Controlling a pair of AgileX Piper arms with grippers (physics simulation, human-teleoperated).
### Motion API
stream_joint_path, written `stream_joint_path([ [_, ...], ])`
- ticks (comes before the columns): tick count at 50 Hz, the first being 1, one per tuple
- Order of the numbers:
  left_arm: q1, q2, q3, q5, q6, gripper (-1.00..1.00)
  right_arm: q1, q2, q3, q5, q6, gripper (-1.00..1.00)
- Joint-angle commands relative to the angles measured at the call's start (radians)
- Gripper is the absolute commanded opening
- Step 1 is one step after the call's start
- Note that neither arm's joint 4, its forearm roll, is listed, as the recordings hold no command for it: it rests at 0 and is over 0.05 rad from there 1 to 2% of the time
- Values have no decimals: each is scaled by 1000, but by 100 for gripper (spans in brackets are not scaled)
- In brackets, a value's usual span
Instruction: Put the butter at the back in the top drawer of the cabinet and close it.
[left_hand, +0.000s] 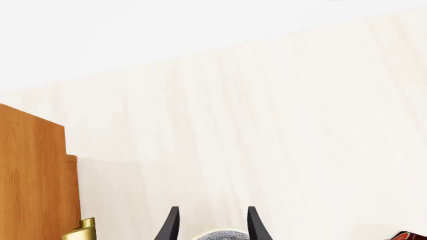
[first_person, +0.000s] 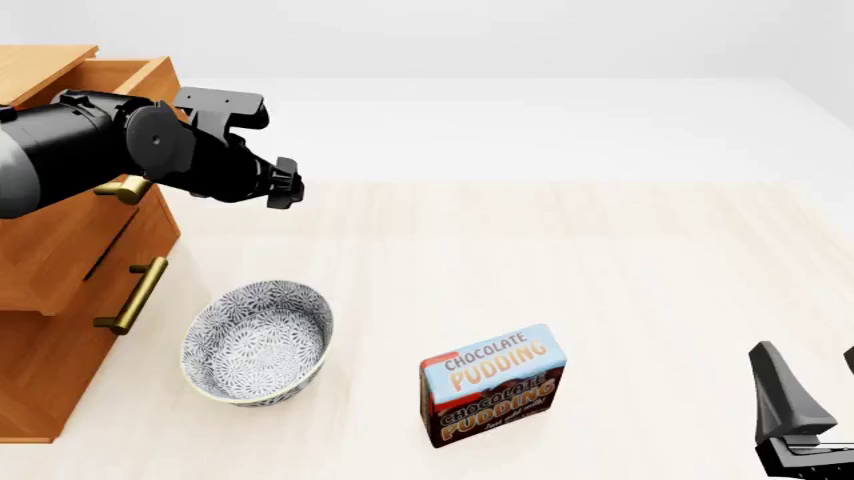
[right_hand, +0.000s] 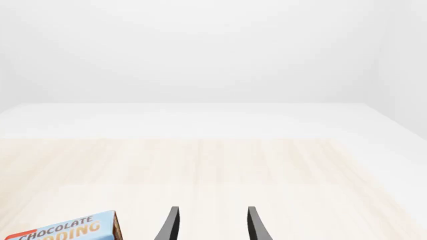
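The butter shows in no view. The cabinet (first_person: 54, 260) stands at the left edge, and its top drawer (first_person: 127, 80) is pulled out; the inside is hidden by my left arm. My left gripper (first_person: 283, 184) hovers just right of the drawer front, above the table, near the brass handle (first_person: 127, 188). In the left wrist view its fingers (left_hand: 172, 225) stand apart with nothing between them, so the left gripper (left_hand: 211, 210) is open. My right gripper (first_person: 810, 362) rests low at the near right, open and empty, as the right wrist view (right_hand: 211, 210) confirms.
A patterned bowl (first_person: 258, 340) sits in front of the cabinet, below my left gripper. The Chocolate Pudding box (first_person: 491, 384) stands upright at the near middle, its corner (right_hand: 63, 230) left of my right gripper. A second brass handle (first_person: 134, 293) juts from the drawer below.
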Motion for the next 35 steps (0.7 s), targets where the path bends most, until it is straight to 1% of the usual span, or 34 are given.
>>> stream_joint_path([
  [1,47,-3,24,-8,0,100,0,0,0,0,0,100],
  [2,37,6,26,-10,-12,100,0,0,0,0,0,100],
  [8,45,10,23,-11,-10,100,0,0,0,0,0,100],
  [25,116,-8,44,-18,-7,100,0,0,0,0,0,100],
  [29,113,-19,56,-25,-13,100,0,0,0,0,0,100],
  [35,130,-29,66,-31,-15,100,0,0,0,0,0,100],
])
